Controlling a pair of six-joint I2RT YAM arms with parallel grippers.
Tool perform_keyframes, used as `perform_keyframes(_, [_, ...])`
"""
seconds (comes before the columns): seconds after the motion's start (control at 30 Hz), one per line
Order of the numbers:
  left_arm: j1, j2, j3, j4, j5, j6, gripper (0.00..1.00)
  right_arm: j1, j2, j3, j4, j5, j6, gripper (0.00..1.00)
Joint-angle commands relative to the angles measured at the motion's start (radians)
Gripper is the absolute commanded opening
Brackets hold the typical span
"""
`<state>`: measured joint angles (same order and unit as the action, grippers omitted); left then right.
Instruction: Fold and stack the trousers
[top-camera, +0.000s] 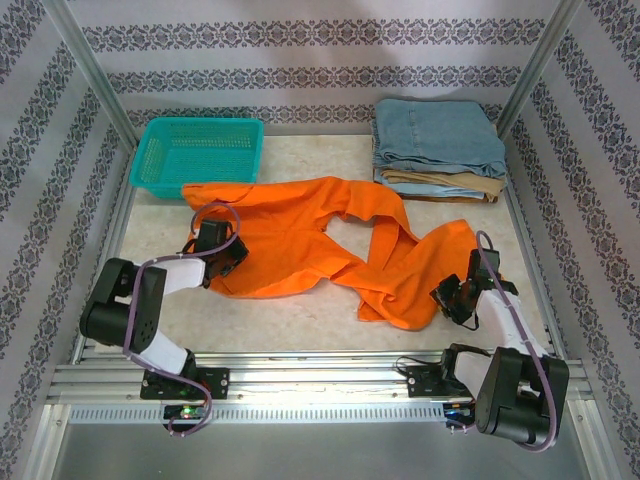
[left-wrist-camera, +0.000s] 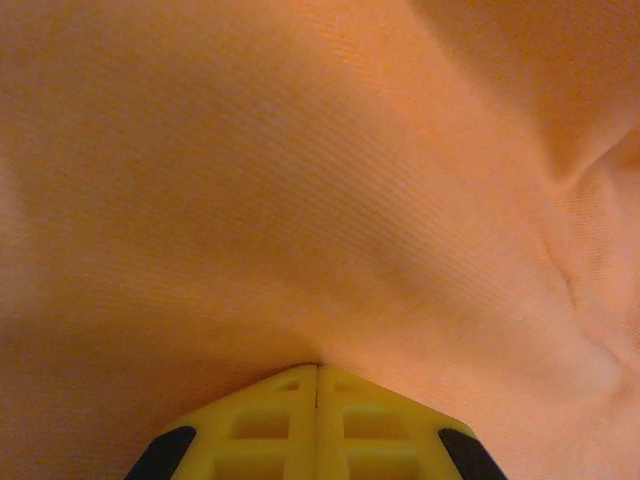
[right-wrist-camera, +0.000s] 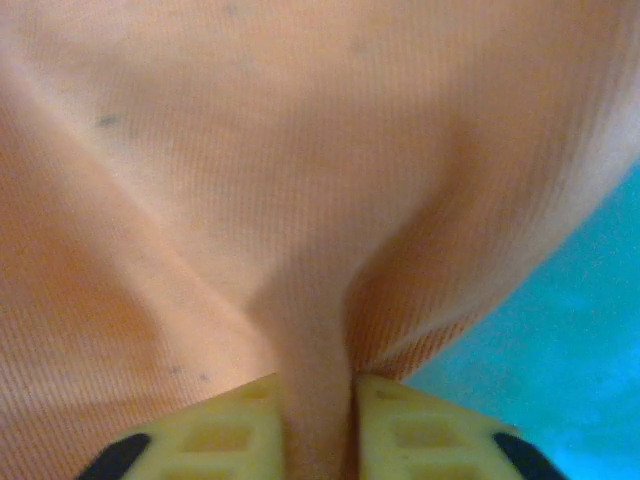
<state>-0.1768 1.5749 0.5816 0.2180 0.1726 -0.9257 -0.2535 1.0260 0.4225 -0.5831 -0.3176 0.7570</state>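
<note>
The orange trousers (top-camera: 300, 240) lie crumpled across the middle of the table, with one leg trailing toward the near right. My left gripper (top-camera: 226, 256) sits at their near-left edge. In the left wrist view its yellow fingers (left-wrist-camera: 280, 410) are pressed together, and the cloth (left-wrist-camera: 300, 180) is at the tips of the left gripper (left-wrist-camera: 317, 366). My right gripper (top-camera: 452, 297) is at the right leg's near end. The right wrist view shows the right gripper (right-wrist-camera: 318, 385) closing on a raised fold of orange cloth (right-wrist-camera: 250, 150) between its fingers.
A teal basket (top-camera: 197, 153) stands at the back left. Folded light blue denim (top-camera: 438, 135) lies on a tan pair (top-camera: 440, 184) at the back right. Metal posts and patterned walls enclose the table. A blue-green surface (right-wrist-camera: 580, 350) shows below the cloth.
</note>
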Motion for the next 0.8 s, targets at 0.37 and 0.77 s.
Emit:
perform_keyframes(0.37, [0.085,-0.155,-0.188,-0.040,-0.152,-0.039,0.00,0.022,-0.135,0.442,-0.152,0.022,-0.060,0.00])
perform_keyframes(0.77, [0.198,-0.374,-0.197,-0.215,-0.088,-0.001,0.00,0.048,0.105,0.584,0.083,-0.053,-0.018,0.00])
